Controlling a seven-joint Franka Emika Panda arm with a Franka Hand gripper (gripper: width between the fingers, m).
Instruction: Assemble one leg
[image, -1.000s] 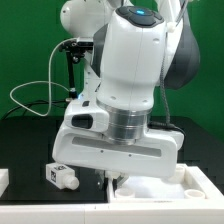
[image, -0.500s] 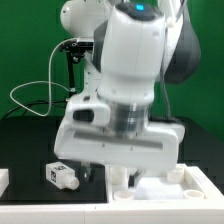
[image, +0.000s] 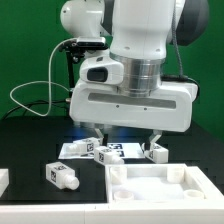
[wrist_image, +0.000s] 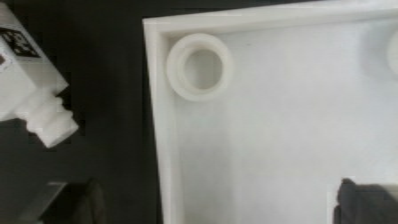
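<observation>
A leg (image: 62, 175), a short white peg with square tags, lies on the black table at the exterior view's left, in front of the arm. It also shows in the wrist view (wrist_image: 32, 88), beside the panel's edge. Three more legs lie behind the large white panel (image: 170, 190). My gripper (image: 125, 140) hangs open and empty above the panel's far-left corner, apart from all four legs. In the wrist view the gripper (wrist_image: 214, 205) is over the panel (wrist_image: 267, 130), with a round socket (wrist_image: 199, 66) in its corner ahead of the dark fingertips (wrist_image: 365, 200).
The marker board (image: 100, 150) lies flat behind the gripper. Another white part (image: 4, 180) shows at the left edge. A black stand with cables (image: 68, 70) rises at the back left, before a green backdrop.
The gripper has risen from low over the panel's corner to well above it. The marker board and the other three legs have come into view behind it. The leg at the left has not moved.
</observation>
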